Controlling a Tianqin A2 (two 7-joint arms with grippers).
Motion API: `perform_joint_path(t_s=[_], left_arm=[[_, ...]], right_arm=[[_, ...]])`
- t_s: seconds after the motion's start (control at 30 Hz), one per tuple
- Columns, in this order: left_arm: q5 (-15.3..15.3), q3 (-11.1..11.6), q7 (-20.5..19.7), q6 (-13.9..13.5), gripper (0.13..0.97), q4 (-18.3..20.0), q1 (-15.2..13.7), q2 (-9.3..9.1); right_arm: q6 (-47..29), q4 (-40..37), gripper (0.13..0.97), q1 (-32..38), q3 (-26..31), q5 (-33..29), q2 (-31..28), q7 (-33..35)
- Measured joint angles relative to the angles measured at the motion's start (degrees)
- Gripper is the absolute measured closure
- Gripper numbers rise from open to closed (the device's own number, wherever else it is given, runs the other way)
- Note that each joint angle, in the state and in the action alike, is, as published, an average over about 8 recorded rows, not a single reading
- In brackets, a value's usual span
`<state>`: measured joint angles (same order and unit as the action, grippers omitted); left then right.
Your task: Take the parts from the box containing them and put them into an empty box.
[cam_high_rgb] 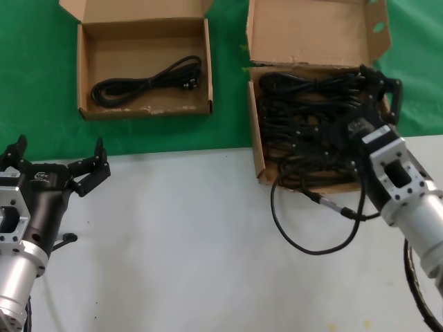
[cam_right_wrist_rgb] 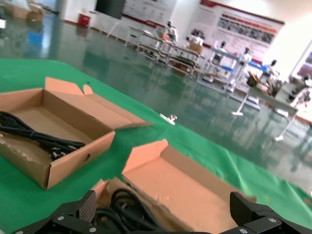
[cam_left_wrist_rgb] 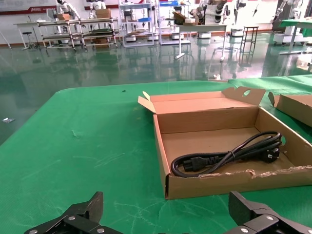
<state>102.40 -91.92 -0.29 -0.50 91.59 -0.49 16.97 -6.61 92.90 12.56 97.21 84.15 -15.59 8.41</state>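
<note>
Parts (cam_high_rgb: 311, 131) fill bigger box (cam_high_rgb: 257, 149) | right gripper (cam_high_rgb: 377, 86) jaws spread above | silver-connector cable (cam_high_rgb: 315, 238) alongside

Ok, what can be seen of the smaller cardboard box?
The smaller cardboard box is brown, squarish and shallow, lying open on the green cloth with its short lid flap folded back and its front rim frayed. One coiled black power cord lies flat inside. No pincer touches it.

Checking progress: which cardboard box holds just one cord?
The smaller, squarish brown cardboard box holds a single black power cord; the bigger cardboard box is piled with cords.
</note>
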Motion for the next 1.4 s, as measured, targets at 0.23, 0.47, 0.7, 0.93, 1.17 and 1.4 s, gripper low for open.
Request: perform_joint_path(t_s=[0.23, 0.47, 0.7, 0.93, 1.17, 1.4], left_arm=[[0.16, 0.05, 0.06, 0.11, 0.183, 0.02, 0.10, 0.05], [0.31, 0.10, 0.12, 0.21, 0.156, 0.04, 0.21, 0.09], [0.47, 0.16, 0.18, 0.32, 0.132, 0.06, 0.32, 0.14], [0.62, 0.21, 0.24, 0.42, 0.132, 0.07, 0.41, 0.19], [0.67, 0.23, 0.27, 0.46, 0.132, 0.08, 0.45, 0.20], [0.68, 0.23, 0.27, 0.46, 0.132, 0.08, 0.45, 0.20]], right_arm=[[1.42, -0.26, 0.129, -2.70, -1.19, 4.08, -0.34, -1.81], [2.83, -0.52, 0.129, -5.37, -2.37, 8.12, -0.69, -3.60], [4.25, -0.78, 0.129, -8.09, -3.56, 12.19, -1.03, -5.40], [5.60, -1.04, 0.129, -10.63, -4.69, 16.08, -1.36, -7.12], [6.09, -1.13, 0.129, -11.57, -5.10, 17.49, -1.47, -7.75], [6.10, -1.13, 0.129, -11.59, -5.12, 17.53, -1.48, -7.77]])
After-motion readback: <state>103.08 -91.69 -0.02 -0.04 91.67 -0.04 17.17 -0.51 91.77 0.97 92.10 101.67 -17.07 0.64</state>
